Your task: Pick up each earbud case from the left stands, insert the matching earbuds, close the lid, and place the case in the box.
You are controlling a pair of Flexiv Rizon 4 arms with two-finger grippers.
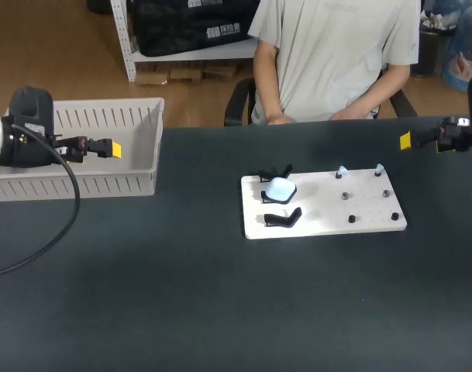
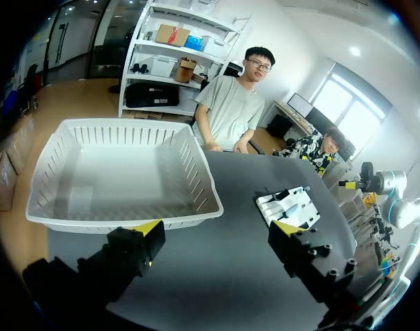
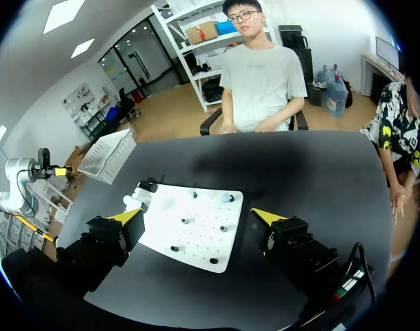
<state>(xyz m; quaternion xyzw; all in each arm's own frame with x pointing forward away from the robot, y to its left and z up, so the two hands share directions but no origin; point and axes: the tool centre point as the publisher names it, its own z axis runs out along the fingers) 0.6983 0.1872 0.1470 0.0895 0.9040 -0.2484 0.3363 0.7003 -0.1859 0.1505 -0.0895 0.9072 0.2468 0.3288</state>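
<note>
Box [image 1: 104,184] sitting at the tabletop's [image 1: 181,310] left rear. Board [image 1: 329,221] lying right of centre, well apart from the box. Earbud case [image 1: 280,187] resting on the board's left rear part; a stand [image 1: 284,219] sitting just in front of it. Two earbuds [image 1: 341,171] standing side by side along the board's right rear edge. Left pincer [image 1: 111,149] hanging near the box, right pincer [image 1: 406,140] hanging over the tabletop's right rear, behind the board.
</note>
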